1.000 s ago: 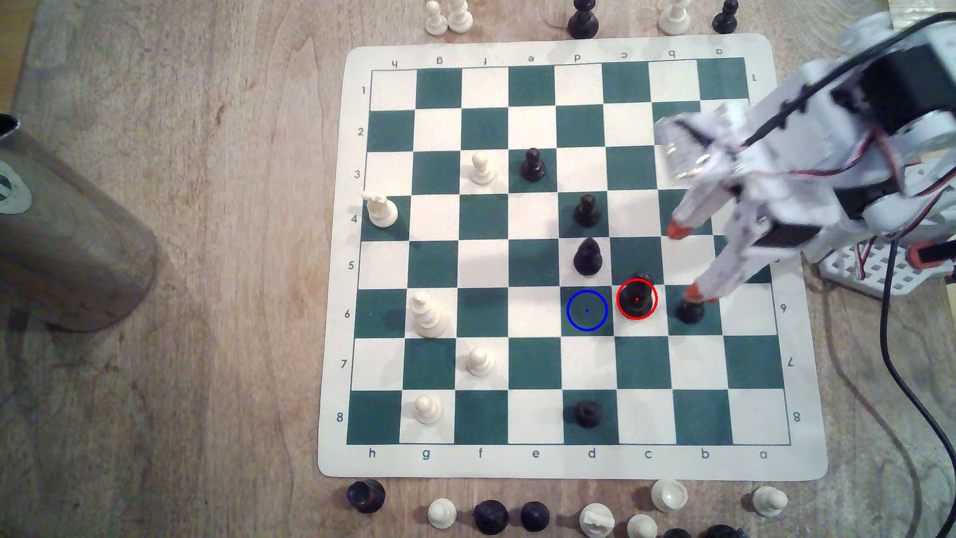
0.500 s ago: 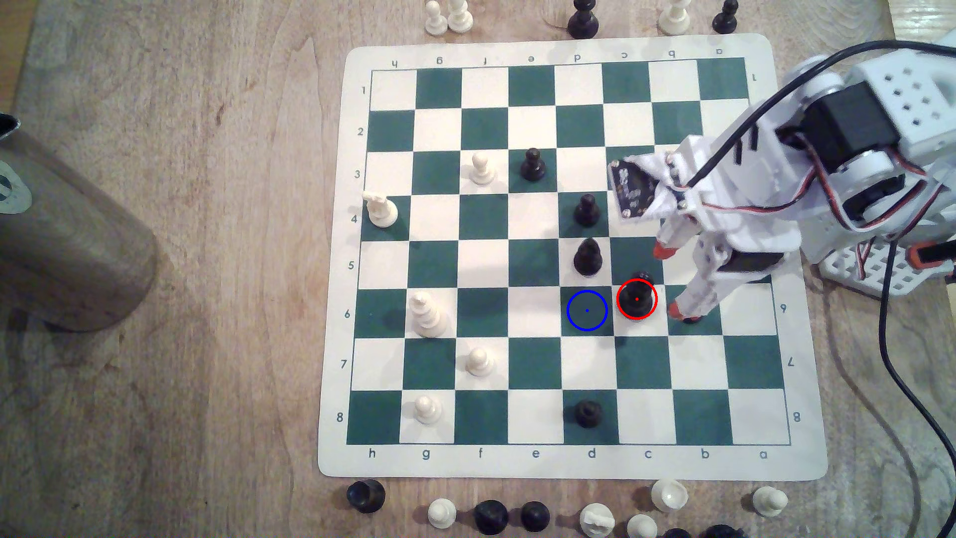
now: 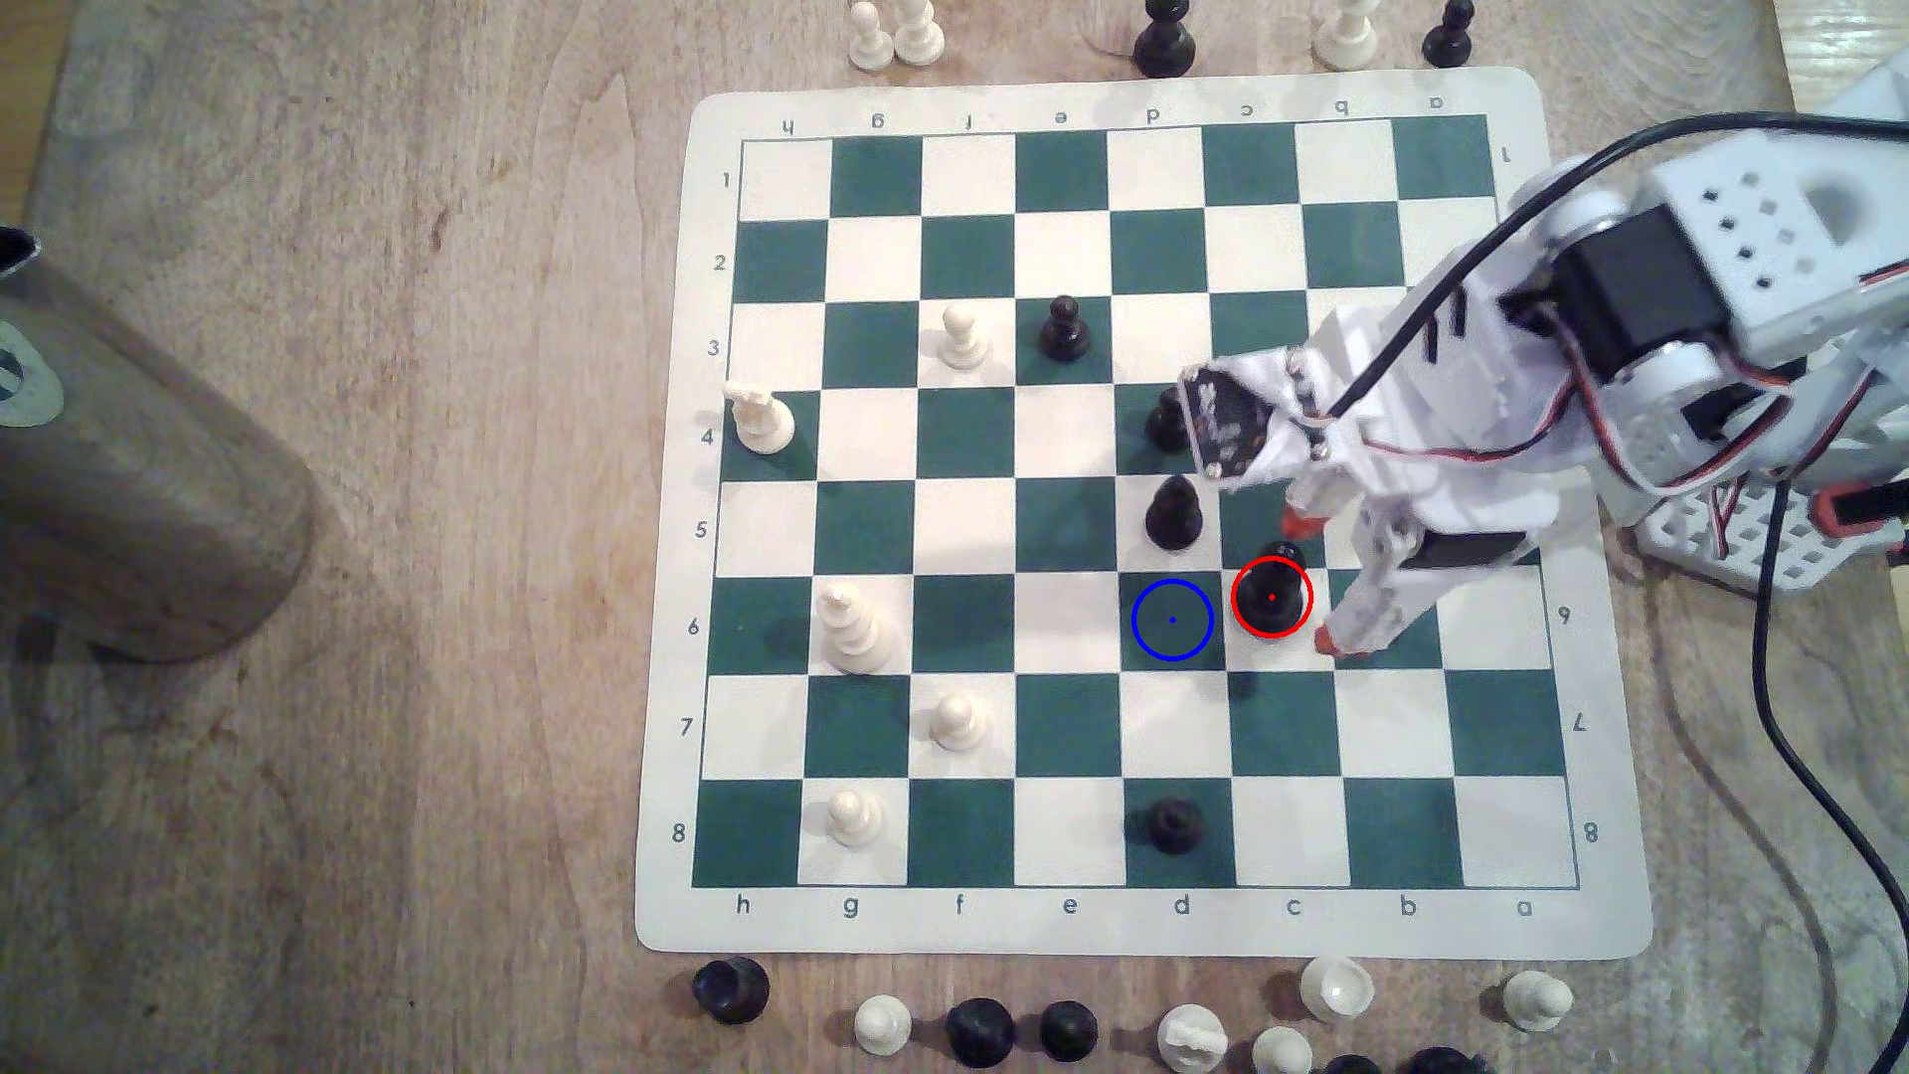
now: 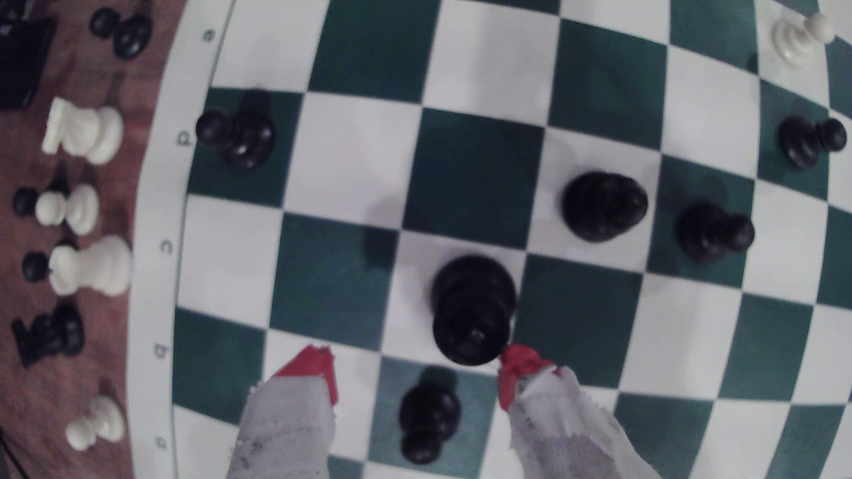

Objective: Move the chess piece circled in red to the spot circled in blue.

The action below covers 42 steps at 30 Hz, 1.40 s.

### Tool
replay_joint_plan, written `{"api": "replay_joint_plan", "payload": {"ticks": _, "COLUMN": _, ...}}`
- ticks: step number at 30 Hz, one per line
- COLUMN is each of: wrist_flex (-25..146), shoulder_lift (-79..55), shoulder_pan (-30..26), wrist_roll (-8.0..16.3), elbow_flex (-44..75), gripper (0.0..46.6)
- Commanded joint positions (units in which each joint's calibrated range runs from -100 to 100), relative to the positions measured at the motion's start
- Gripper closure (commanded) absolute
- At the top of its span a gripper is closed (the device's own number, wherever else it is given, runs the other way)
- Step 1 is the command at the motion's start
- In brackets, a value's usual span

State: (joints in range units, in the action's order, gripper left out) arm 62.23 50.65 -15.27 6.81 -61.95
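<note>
Black and glossy, the chess piece point(image 3: 1272, 599) stands upright on a white square inside a red ring, just beside the spot point(image 3: 1171, 620), a dark green square with a blue ring, on the exterior view's left. The end effector point(image 3: 1314, 583) hangs over the piece from the exterior view's right, jaws spread wide; its red-tipped fingers point(image 4: 516, 368) straddle the piece, one tip at the edge of its top in the wrist view, nothing gripped. A black pawn point(image 4: 426, 417) sits between the fingers. Board point(image 3: 1147, 924) lies on a wooden tabletop point(image 3: 413, 723).
</note>
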Motion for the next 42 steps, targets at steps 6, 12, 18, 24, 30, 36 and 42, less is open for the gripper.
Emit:
{"api": "replay_joint_plan", "payload": {"ticks": 6, "wrist_flex": -3.7, "shoulder_lift": -1.5, "shoulder_pan": 2.0, "wrist_roll": -0.7, "elbow_flex": 0.2, "gripper": 28.7}}
{"api": "replay_joint_plan", "payload": {"ticks": 12, "wrist_flex": -4.5, "shoulder_lift": -2.3, "shoulder_pan": 1.8, "wrist_roll": -0.7, "elbow_flex": 0.2, "gripper": 30.7}}
{"api": "replay_joint_plan", "payload": {"ticks": 18, "wrist_flex": -4.6, "shoulder_lift": -2.9, "shoulder_pan": 1.0, "wrist_roll": -0.7, "elbow_flex": 0.3, "gripper": 33.2}}
{"api": "replay_joint_plan", "payload": {"ticks": 24, "wrist_flex": -4.6, "shoulder_lift": -3.4, "shoulder_pan": 0.7, "wrist_roll": -0.7, "elbow_flex": 0.5, "gripper": 35.2}}
{"api": "replay_joint_plan", "payload": {"ticks": 30, "wrist_flex": -4.5, "shoulder_lift": -3.4, "shoulder_pan": 0.5, "wrist_roll": -0.8, "elbow_flex": 0.5, "gripper": 40.4}}
{"api": "replay_joint_plan", "payload": {"ticks": 36, "wrist_flex": -3.8, "shoulder_lift": -1.5, "shoulder_pan": 0.4, "wrist_roll": -0.6, "elbow_flex": 0.3, "gripper": 46.4}}
{"api": "replay_joint_plan", "payload": {"ticks": 42, "wrist_flex": 0.5, "shoulder_lift": 1.6, "shoulder_pan": 0.1, "wrist_roll": -0.3, "elbow_flex": 3.8, "gripper": 46.4}}
